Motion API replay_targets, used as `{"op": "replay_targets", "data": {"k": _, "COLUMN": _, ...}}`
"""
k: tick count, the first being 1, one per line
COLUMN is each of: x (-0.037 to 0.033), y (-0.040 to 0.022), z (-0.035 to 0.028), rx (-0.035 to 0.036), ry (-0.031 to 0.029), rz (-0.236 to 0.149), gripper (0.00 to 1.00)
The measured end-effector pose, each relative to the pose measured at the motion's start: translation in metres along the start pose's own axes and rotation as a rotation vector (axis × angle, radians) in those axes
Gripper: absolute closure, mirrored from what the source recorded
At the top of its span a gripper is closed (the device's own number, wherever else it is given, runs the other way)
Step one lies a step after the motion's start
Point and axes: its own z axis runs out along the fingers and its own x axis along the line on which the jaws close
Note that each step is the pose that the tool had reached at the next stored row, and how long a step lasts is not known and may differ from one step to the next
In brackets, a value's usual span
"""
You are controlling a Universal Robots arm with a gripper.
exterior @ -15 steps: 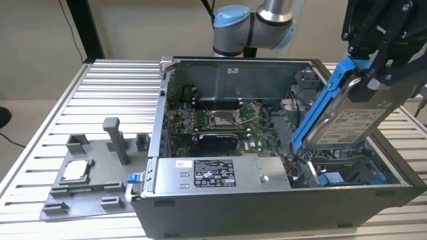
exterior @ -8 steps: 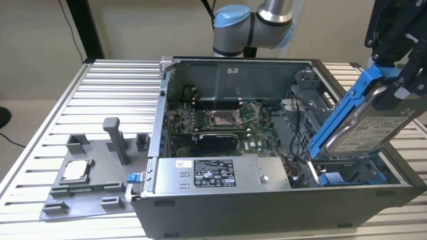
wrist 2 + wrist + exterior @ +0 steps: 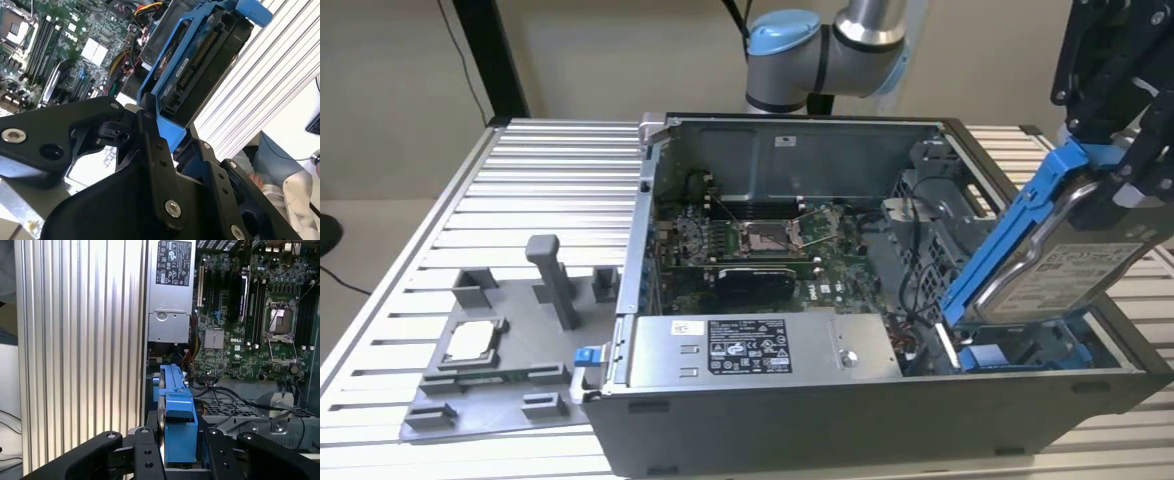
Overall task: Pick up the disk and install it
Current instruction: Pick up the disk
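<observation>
In the exterior view the disk point(image 3: 1067, 265), a silver-grey drive with a white label in a blue carrier frame, hangs steeply tilted over the open computer case point(image 3: 854, 420) at the exterior view's right. Its lower end hangs above the blue-lined drive bay point(image 3: 1027, 352) at the case's front corner. My black gripper point(image 3: 1125, 165) is shut on the disk's upper end. In both wrist views the fingers point(image 3: 145, 445) clamp the blue carrier point(image 3: 178, 400) from either side, and the disk's connector edge point(image 3: 200, 62) faces sideways, toward the second wrist camera.
A grey power supply with a black label point(image 3: 750, 345) lies along the case's front. The motherboard with its CPU socket point(image 3: 767, 235) and loose cables lies beside the bay. A grey fixture plate point(image 3: 494, 385) holding a small square chip point(image 3: 470, 340) sits on the ribbed table point(image 3: 547, 180).
</observation>
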Motion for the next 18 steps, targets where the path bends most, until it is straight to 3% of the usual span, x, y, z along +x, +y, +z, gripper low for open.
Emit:
{"op": "replay_targets", "data": {"k": 3, "x": 0.0000, "y": 0.0000, "z": 0.0003, "rx": 0.0006, "ry": 0.0001, "rz": 0.000, "gripper": 1.00}}
{"op": "replay_targets", "data": {"k": 6, "x": 0.0000, "y": -0.0010, "z": 0.0032, "rx": 0.0060, "ry": 0.0007, "rz": 0.000, "gripper": 1.00}}
{"op": "replay_targets", "data": {"k": 15, "x": 0.0007, "y": -0.0111, "z": 0.0143, "rx": 0.0156, "ry": 0.0021, "rz": 0.002, "gripper": 1.00}}
{"op": "replay_targets", "data": {"k": 18, "x": 0.0008, "y": -0.0115, "z": 0.0154, "rx": 0.0162, "ry": 0.0021, "rz": 0.002, "gripper": 1.00}}
